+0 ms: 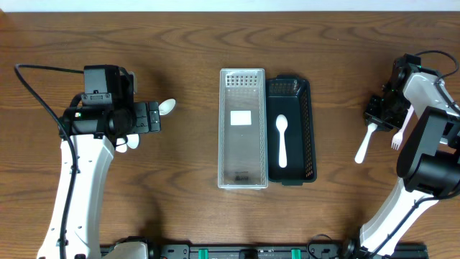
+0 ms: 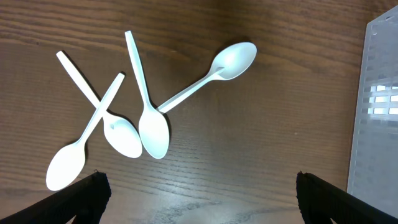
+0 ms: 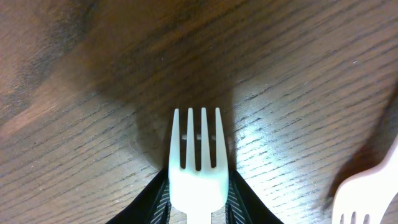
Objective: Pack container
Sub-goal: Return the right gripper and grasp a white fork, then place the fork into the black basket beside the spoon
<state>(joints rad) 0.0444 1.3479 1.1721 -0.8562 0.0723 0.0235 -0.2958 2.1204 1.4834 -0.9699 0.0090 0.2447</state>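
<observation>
Left gripper [image 1: 152, 116]: I see it released, the jaws spread wide with only bare table [image 2: 261, 143] between them. Its dark fingers [image 2: 81, 199] sit in the two lower corners of the left wrist view.

Loose spoons [image 2: 153, 134]: four white plastic ones lie just ahead of the left jaws, toward the left finger's side. Two of them cross at the handles. A third lies beside that pair, bowl next to bowl, and its bowl lies over the handle end of the fourth. The fourth angles away toward the far right with its bowl [image 2: 233, 61] furthest from the jaws.

Right gripper [image 1: 376, 114]: it is still closing around a white fork [image 3: 198, 168].

First fork: the neck is between both right fingers [image 3: 155, 199], and the four tines stick out past the fingertips over the wood. I can't tell whether it is lifted clear or touching.

Second fork [image 3: 367, 193]: it lies on the table just outside the right jaws, off to one side, and is only partly in frame.

Black basket [image 1: 309, 129]: it stands mid-table, well apart from both sets of jaws. One white spoon [image 1: 282, 140] lies lengthwise inside it.

Clear tray [image 1: 242, 79]: it is touching the basket's side that faces the left jaws. Its edge shows beyond the left gripper's right finger in the wrist view.
</observation>
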